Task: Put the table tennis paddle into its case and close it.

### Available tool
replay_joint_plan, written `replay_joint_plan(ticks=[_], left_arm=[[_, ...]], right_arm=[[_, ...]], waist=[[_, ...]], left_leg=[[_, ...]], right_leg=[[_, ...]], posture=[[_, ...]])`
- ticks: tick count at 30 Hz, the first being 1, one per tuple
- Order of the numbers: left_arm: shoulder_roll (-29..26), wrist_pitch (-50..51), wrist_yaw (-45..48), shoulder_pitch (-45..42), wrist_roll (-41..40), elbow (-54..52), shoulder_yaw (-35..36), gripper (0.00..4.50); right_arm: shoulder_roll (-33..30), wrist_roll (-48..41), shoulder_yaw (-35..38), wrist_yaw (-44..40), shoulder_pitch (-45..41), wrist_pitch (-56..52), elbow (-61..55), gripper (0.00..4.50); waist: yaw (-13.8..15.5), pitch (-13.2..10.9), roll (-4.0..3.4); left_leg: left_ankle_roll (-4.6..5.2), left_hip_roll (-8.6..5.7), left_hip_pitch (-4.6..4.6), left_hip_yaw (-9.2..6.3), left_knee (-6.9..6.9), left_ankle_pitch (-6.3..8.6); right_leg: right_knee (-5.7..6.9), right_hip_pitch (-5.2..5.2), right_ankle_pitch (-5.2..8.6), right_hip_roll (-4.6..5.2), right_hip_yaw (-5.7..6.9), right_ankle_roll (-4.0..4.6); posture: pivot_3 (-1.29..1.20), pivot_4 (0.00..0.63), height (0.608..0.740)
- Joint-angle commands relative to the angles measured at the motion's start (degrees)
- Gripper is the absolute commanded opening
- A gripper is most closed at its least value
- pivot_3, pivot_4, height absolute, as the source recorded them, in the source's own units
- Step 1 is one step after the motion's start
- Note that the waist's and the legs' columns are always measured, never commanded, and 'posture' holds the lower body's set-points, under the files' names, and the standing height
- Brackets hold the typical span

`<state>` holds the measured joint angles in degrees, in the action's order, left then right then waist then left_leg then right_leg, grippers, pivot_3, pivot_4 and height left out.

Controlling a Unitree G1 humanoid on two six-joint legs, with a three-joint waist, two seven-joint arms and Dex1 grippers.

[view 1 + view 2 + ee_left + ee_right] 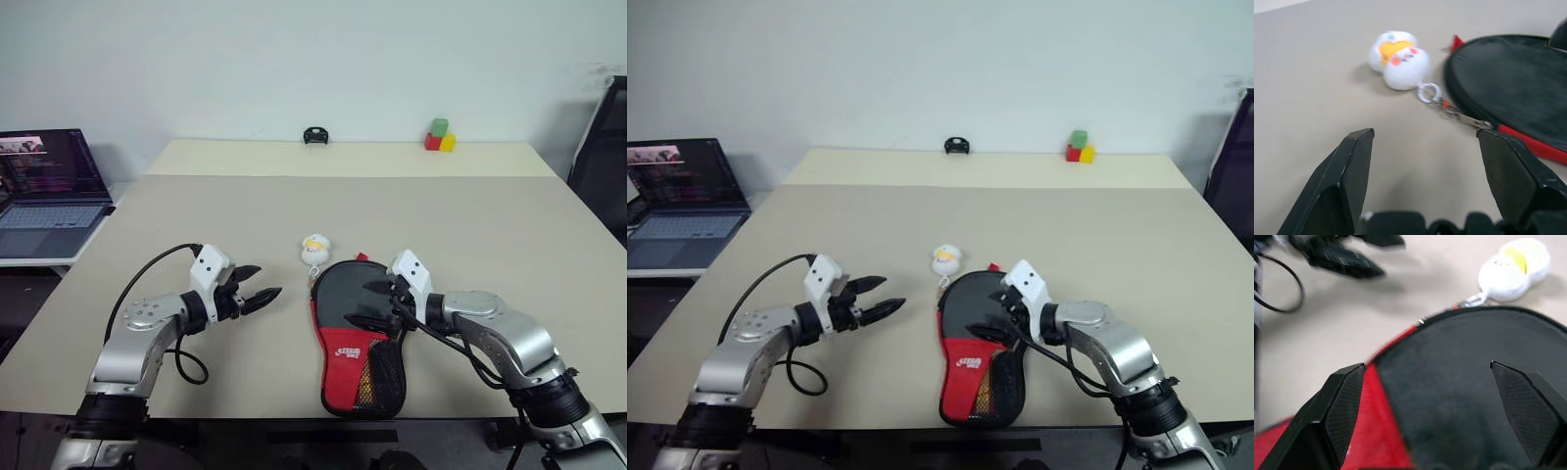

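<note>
Now case lies flat at near edge of table, middle-right, white ball charm just beyond it. Paddle seems tucked inside – hard to tell. Right gripper over case top, fingers wide, holding nothing. Left gripper near case's left, open, empty – zipper likely still to close

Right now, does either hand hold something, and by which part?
Nothing is held. The left hand is open beside the case; the right hand is open over it.
</note>
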<state>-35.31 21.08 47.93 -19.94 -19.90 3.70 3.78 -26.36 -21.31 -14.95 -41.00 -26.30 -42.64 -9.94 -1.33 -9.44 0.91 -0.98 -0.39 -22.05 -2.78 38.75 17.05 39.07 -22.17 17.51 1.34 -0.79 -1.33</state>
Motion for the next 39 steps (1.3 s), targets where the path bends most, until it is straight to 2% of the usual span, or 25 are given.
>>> replay_joint_plan(ticks=[1, 7, 11, 16, 23, 27, 37, 39], left_arm=[[1.51, 1.34, -1.06, -4.55, 0.20, 1.03, -0.65, 3.66], [4.34, 3.30, -2.35, -12.47, 1.74, 7.86, -2.12, 3.66], [5.88, 2.85, -2.23, -17.60, 3.73, 13.72, -3.81, 4.49], [9.99, -1.38, -2.33, -26.11, 7.07, 24.94, -5.97, 4.49], [15.75, -8.88, -4.04, -39.05, 12.68, 48.84, -7.43, 4.49], [18.34, -10.35, -3.51, -43.10, 15.28, 59.05, -8.20, 4.49], [19.54, -10.76, -2.42, -43.51, 18.02, 64.41, -7.31, 4.49], [19.47, -10.84, -2.64, -43.16, 18.24, 64.52, -7.22, 4.13]], right_arm=[[0.54, 3.19, -0.58, 0.23, -0.62, 3.96, 4.21, 4.48], [2.38, 6.27, -0.33, 1.48, -0.16, 6.58, 8.77, 4.48], [3.37, 7.05, -0.46, 1.87, 0.33, 7.20, 9.55, 4.50], [4.97, 7.51, -0.55, 2.39, 1.10, 6.67, 8.92, 4.50], [6.47, 7.98, -0.53, 3.21, 1.53, 6.22, 8.43, 4.50], [7.38, 8.09, -0.40, 4.17, 2.30, 5.61, 7.40, 4.50], [8.59, 8.32, 0.13, 5.31, 3.23, 4.68, 5.90, 4.50], [8.68, 8.41, 0.24, 5.22, 3.25, 4.73, 5.99, 4.50]], waist=[[0.23, 0.00, 0.00], [-0.09, 0.03, 0.04], [-0.20, 0.04, 0.05], [-0.19, 0.05, 0.08], [-0.37, 0.06, 0.10], [-0.59, 0.06, 0.10], [-0.47, 0.07, 0.11], [-0.47, 0.07, 0.11]], left_leg=[[0.00, -0.01, -0.01, 0.00, 0.01, 0.00], [0.00, -0.02, 0.01, 0.02, 0.02, 0.00], [-0.01, -0.03, 0.03, 0.03, 0.05, -0.01], [-0.02, -0.04, 0.03, 0.02, 0.08, -0.01], [-0.02, -0.06, 0.02, 0.04, 0.08, -0.01], [-0.02, -0.06, 0.02, 0.06, 0.07, -0.01], [-0.03, -0.06, 0.02, 0.04, 0.07, -0.02], [-0.03, -0.06, 0.02, 0.04, 0.07, -0.02]], right_leg=[[0.00, 0.00, 0.00, 0.01, 0.00, 0.00], [0.06, -0.01, 0.00, 0.01, -0.01, 0.00], [0.09, 0.00, -0.01, 0.01, -0.03, 0.00], [0.11, 0.01, -0.01, 0.01, 0.00, 0.00], [0.11, 0.00, -0.01, 0.00, 0.00, -0.01], [0.12, -0.03, -0.01, -0.01, -0.01, -0.01], [0.13, -0.04, -0.01, -0.01, -0.01, -0.01], [0.13, -0.04, -0.01, -0.01, -0.01, -0.01]], posture=[[0.00, 0.150, 0.740], [0.00, 0.150, 0.740], [0.00, 0.150, 0.740], [0.00, 0.150, 0.740], [0.00, 0.150, 0.740], [0.00, 0.150, 0.740], [0.00, 0.150, 0.740], [0.00, 0.150, 0.740]])
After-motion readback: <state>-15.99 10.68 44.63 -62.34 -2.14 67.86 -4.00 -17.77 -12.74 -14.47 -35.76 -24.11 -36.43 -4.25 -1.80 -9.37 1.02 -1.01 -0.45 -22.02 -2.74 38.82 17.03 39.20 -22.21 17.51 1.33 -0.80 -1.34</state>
